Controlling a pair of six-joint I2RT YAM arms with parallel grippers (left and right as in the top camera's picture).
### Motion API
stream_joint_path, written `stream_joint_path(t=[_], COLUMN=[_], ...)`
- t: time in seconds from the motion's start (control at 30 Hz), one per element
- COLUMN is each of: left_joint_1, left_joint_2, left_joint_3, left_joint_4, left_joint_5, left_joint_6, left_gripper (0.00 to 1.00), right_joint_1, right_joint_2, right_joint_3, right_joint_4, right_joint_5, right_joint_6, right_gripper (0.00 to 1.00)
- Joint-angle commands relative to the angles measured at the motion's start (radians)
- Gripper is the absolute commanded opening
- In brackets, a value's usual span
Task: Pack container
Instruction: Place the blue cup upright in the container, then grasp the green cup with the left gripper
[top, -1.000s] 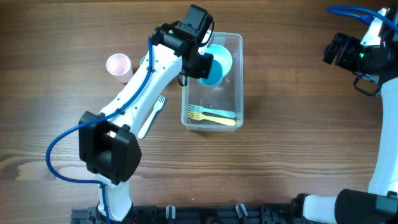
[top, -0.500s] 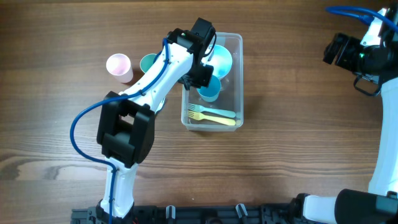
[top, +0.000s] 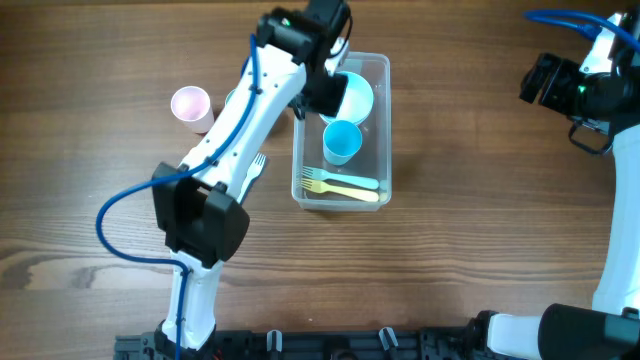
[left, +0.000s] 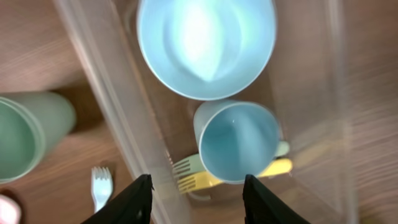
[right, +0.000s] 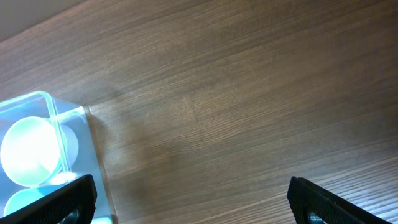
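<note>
The left gripper (left: 196, 199) hangs open, empty, over the container (left: 106, 81); I think it should rise straight, clear of the blue cup (left: 239, 140).

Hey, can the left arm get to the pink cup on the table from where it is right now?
Probably yes. The left tool is open and empty above the container, and the pink cup stands upright in the open. Only the green cup stands beside it, nearer the container.
</note>
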Motion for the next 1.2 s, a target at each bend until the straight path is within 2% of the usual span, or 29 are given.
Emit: stream_joint_path(t=[0.0, 0.07, 0.1, 0.13, 0.2, 0.23, 0.33, 0.43, 0.53, 0.63, 0.73, 0.87, 0.93, 1.07, 1.17], left_joint_1=[0.045, 0.131, 0.177, 0.243, 0.328, 0.343, 0.338, 0.342, 0.366, 0.369, 0.369, 0.369, 0.369, 0.371, 0.374], left_joint_2=[-0.018, -0.023, -0.015, -0.007, 0.006, 0.014, 0.046, 0.099, 0.159, 0.185, 0.188, 0.23, 0.234, 0.234, 0.235], left_joint_3=[0.131, 0.131, 0.127, 0.118, 0.098, 0.098, 0.098, 0.098, 0.098, 0.098, 0.098, 0.09, 0.086, 0.067, 0.034], left_joint_4=[-0.074, -0.095, -0.1, -0.102, -0.09, -0.087, -0.082, -0.075, -0.068, -0.068, -0.064, -0.079, -0.078, -0.086, -0.069], left_joint_5=[-0.103, -0.109, -0.086, -0.007, 0.107, 0.118, 0.114, 0.031, 0.026, -0.01, -0.019, -0.031, -0.037, -0.056, -0.06], left_joint_6=[-0.063, -0.101, -0.121, -0.122, -0.114, -0.097, -0.01, -0.084, -0.21, -0.277, -0.277, -0.285, -0.285, -0.304, -0.303], left_gripper=[0.53, 0.64, 0.64, 0.59, 0.55, 0.55, 0.58, 0.58, 0.49, 0.5, 0.55, 0.54, 0.48, 0.53, 0.53], right_joint_1=[-0.001, -0.001, -0.001, -0.001, -0.001, -0.001, -0.001, -0.001, -0.001, -0.001, -0.001, -0.001, -0.001, -0.001, -0.001], right_joint_2=[0.012, 0.012, 0.012, 0.012, 0.012, 0.012, 0.012, 0.012, 0.012, 0.012, 0.012, 0.012, 0.012, 0.012, 0.012], right_joint_3=[-0.005, -0.005, -0.005, -0.005, -0.005, -0.005, -0.005, -0.005, -0.005, -0.005, -0.005, -0.005, -0.005, -0.005, -0.005], right_joint_4=[0.002, 0.002, 0.003, 0.003, 0.002, 0.002, 0.003, 0.002, 0.003, 0.002, 0.003, 0.003, 0.002, 0.003, 0.003], right_joint_5=[-0.008, -0.008, -0.008, -0.008, -0.008, -0.008, -0.008, -0.008, -0.008, -0.008, -0.008, -0.008, -0.008, -0.008, -0.008], right_joint_6=[0.018, 0.018, 0.018, 0.018, 0.017, 0.018, 0.018, 0.017, 0.018, 0.017, 0.018, 0.018, 0.018, 0.018, 0.017], right_gripper=[1.0, 1.0, 1.0, 1.0, 1.0, 1.0, 1.0, 1.0, 1.0, 1.0, 1.0, 1.0, 1.0, 1.0, 1.0])
